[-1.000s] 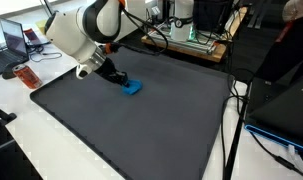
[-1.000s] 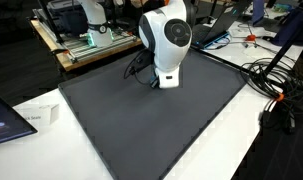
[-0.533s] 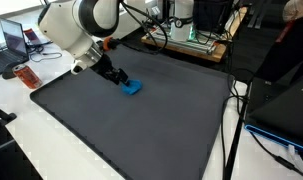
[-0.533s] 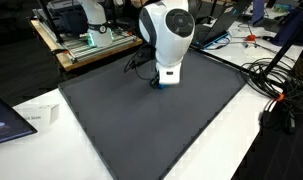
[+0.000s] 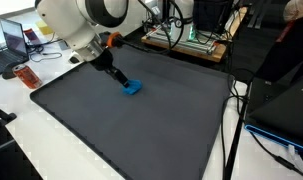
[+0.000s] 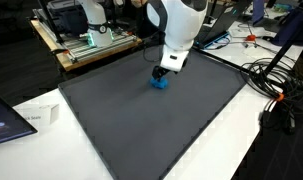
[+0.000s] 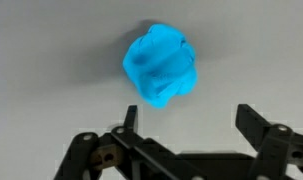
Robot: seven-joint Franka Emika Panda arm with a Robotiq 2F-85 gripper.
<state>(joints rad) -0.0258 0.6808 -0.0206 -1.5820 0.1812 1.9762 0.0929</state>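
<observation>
A small crumpled blue object [image 5: 132, 87] lies on the dark grey mat [image 5: 141, 125]; it also shows as the blue object [image 6: 160, 82] and fills the upper middle of the wrist view as the blue object [image 7: 161, 65]. My gripper [image 7: 187, 118] hangs just above it, open, with nothing between its fingers. The gripper [image 5: 115, 77] sits up and left of the blue object in an exterior view, and the gripper [image 6: 166, 70] stands right over it in an exterior view.
The mat [image 6: 151, 120] covers a white table. A laptop [image 5: 13, 42] and an orange item [image 5: 27, 77] sit near one edge. Cables [image 6: 276, 90] trail off the table side. A rack of electronics [image 6: 91, 38] stands behind.
The gripper has opened, let go of the blue object and risen away from it. The blue object stays on the mat.
</observation>
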